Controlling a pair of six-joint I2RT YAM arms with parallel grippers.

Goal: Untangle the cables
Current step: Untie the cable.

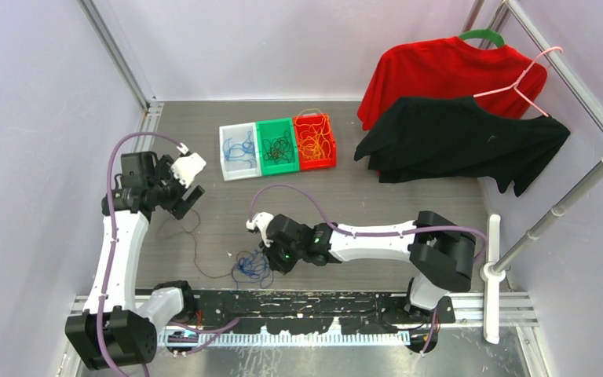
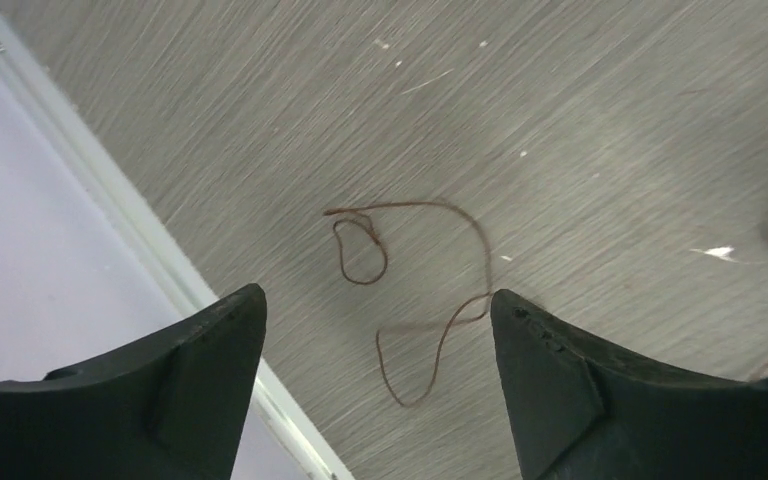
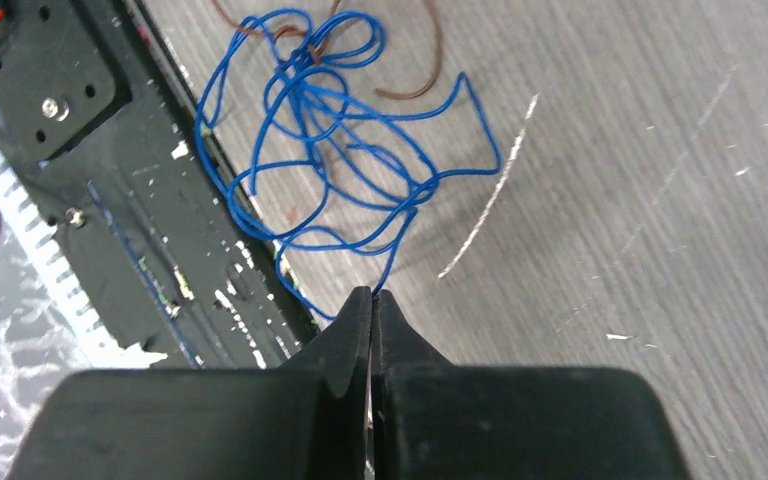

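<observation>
Fingers spread wide, the left gripper (image 2: 375, 293) hovers over a loose brown cable (image 2: 366, 282) on the grey table (image 2: 610, 120). To its right, near the table's front edge, the right gripper (image 3: 372, 295) has its fingers pressed together, pinching a strand of the tangled blue cable (image 3: 340, 145).

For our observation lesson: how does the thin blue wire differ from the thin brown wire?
The thin blue wire is bunched in many overlapping loops; the thin brown wire trails in a few open curves. The shut right end effector pinches the blue one; the brown one lies free below the open left end effector. Both are floppy and lie on the grey table.
</observation>
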